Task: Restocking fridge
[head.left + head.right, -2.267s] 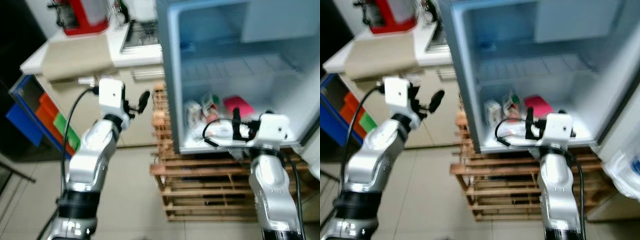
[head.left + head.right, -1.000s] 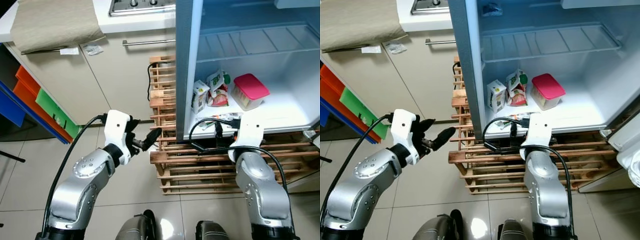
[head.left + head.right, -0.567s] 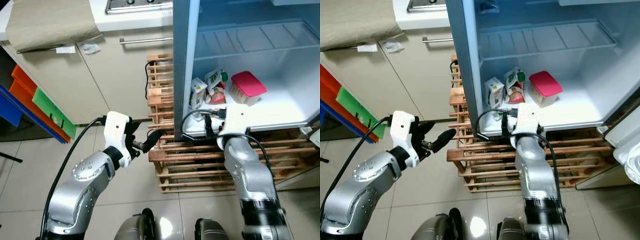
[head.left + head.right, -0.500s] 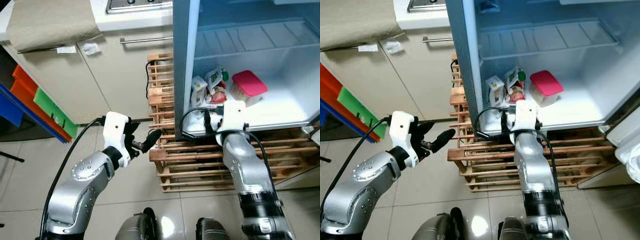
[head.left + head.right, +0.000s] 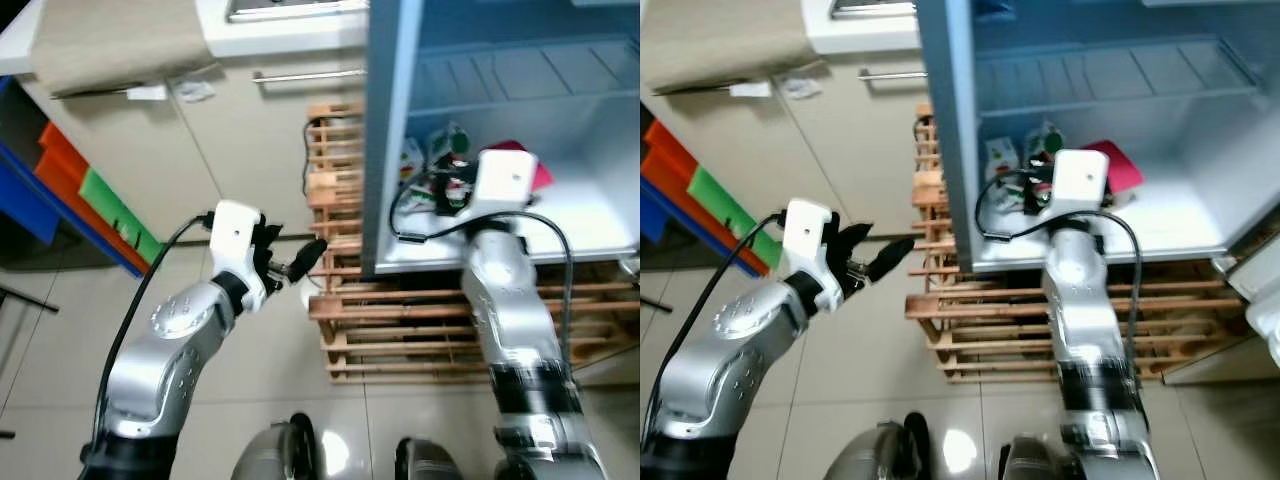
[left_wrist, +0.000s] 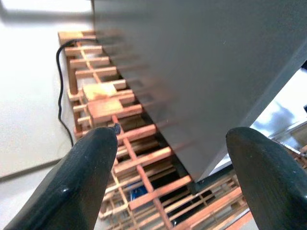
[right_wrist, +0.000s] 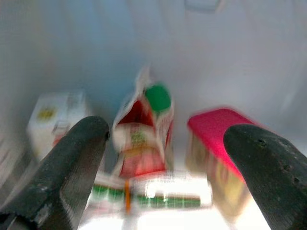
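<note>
The open fridge (image 5: 385, 150) stands on a wooden pallet (image 5: 400, 320). On its bottom shelf are a small white carton (image 7: 55, 117), a carton with a green cap (image 7: 146, 129), a pink-lidded container (image 7: 220, 139) and a flat packet with green print (image 7: 153, 191) lying in front. My right gripper (image 7: 168, 134) is open inside the fridge, facing these items and holding nothing. My right wrist (image 5: 505, 175) hides part of the pink container. My left gripper (image 5: 298, 255) is open and empty, held left of the fridge's outer side wall, over the pallet edge.
A wire shelf (image 5: 520, 75) spans the fridge above the items. Left of the fridge is a beige cabinet (image 5: 240, 150) under a counter with a tan cloth (image 5: 110, 45). Orange, green and blue bins (image 5: 90, 200) stand further left. Tiled floor lies below.
My right arm has barely moved. The left arm has moved a good deal and is lower. The camera has shifted a little.
</note>
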Robot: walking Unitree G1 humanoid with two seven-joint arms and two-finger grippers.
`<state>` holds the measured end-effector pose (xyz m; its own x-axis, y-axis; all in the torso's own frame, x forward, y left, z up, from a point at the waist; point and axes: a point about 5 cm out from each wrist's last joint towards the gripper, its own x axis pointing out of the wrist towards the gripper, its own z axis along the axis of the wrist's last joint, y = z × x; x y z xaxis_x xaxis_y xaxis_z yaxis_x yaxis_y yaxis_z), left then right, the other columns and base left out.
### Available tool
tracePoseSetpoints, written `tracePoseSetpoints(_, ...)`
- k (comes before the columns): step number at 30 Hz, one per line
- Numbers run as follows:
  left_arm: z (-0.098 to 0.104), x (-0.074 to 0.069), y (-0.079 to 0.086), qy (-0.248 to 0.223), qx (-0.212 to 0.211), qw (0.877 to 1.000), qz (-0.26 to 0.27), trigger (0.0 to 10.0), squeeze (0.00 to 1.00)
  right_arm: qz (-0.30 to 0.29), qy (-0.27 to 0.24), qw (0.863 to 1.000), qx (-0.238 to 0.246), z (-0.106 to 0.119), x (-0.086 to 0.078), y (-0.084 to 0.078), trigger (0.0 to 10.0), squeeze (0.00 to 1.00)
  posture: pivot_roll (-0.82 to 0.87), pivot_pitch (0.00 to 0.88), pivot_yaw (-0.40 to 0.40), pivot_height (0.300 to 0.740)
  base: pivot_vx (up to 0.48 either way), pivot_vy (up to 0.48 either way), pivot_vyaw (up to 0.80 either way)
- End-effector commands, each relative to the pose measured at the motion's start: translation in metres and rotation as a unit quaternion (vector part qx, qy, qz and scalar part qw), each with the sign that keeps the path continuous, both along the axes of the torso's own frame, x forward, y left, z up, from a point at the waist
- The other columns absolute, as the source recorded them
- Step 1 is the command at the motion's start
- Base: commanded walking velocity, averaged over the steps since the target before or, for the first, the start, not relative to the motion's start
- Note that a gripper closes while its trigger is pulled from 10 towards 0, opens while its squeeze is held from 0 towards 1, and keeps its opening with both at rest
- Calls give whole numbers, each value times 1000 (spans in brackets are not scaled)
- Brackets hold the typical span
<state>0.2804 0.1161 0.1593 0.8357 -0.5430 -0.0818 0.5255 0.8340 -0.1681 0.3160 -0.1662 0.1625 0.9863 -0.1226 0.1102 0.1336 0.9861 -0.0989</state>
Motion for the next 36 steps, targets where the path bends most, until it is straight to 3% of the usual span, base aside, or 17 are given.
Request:
tracePoseSetpoints(1,-5,1,2,6,4,1000,6,10000,0,21,11,1000,2,-3,-5,8,10000,631,-95,89,83,740,0,0,0)
tracePoseSetpoints(2,-9,3,-3,10,5,1000,9,10000,0,35,32,999,6,-17,-23,11,10000,631,-108,59,67,740,0,0,0)
tracePoseSetpoints(5,-11,8,-5,9,1,1000,18,10000,0,37,33,999,9,-23,-34,11,10000,631,-115,42,59,740,0,0,0)
tracePoseSetpoints(8,-8,20,-3,-8,-24,997,73,10000,0,24,-20,999,-28,-15,-50,0,10000,627,-119,0,45,740,0,0,0)
tracePoseSetpoints(10,-6,22,-3,-12,-32,996,82,10000,0,19,-29,999,-32,-13,-51,-4,10000,624,-119,0,44,740,0,0,0)
tracePoseSetpoints(11,-3,21,7,-30,-46,991,125,10000,0,-4,-40,998,-40,-16,-58,-18,10000,620,-120,0,52,740,0,0,0)
tracePoseSetpoints(12,-3,21,7,-30,-46,991,125,10000,0,-4,-40,998,-40,-16,-58,-18,10000,620,-120,0,52,740,0,0,0)
tracePoseSetpoints(13,-4,17,21,-35,-45,983,174,10000,0,-14,-33,998,-43,-21,-62,-26,10000,624,-116,0,57,740,0,0,0)
tracePoseSetpoints(15,-6,14,29,-36,-43,978,203,10000,0,-15,-27,999,-42,-23,-61,-28,10000,624,-117,0,55,740,0,0,0)
tracePoseSetpoints(18,-13,13,35,-43,-5,973,229,10000,0,-7,-25,999,-42,-22,-53,-29,10000,624,-119,0,39,740,0,0,0)
tracePoseSetpoints(21,-22,17,31,-28,7,970,240,10000,0,5,-12,999,-38,-24,-42,-32,10000,624,-120,0,4,740,0,0,0)
tracePoseSetpoints(23,-24,26,19,-32,16,974,225,10000,0,25,-7,999,-32,-23,-33,-30,10000,620,-155,0,15,740,0,0,0)
tracePoseSetpoints(32,-19,40,10,-50,31,975,215,10000,0,2,13,1000,25,-33,-28,-35,10000,616,-157,0,28,740,0,0,0)
tracePoseSetpoints(36,-19,42,9,-56,27,974,220,10000,0,9,18,1000,21,-36,-28,-35,10000,616,-157,0,26,740,0,0,0)
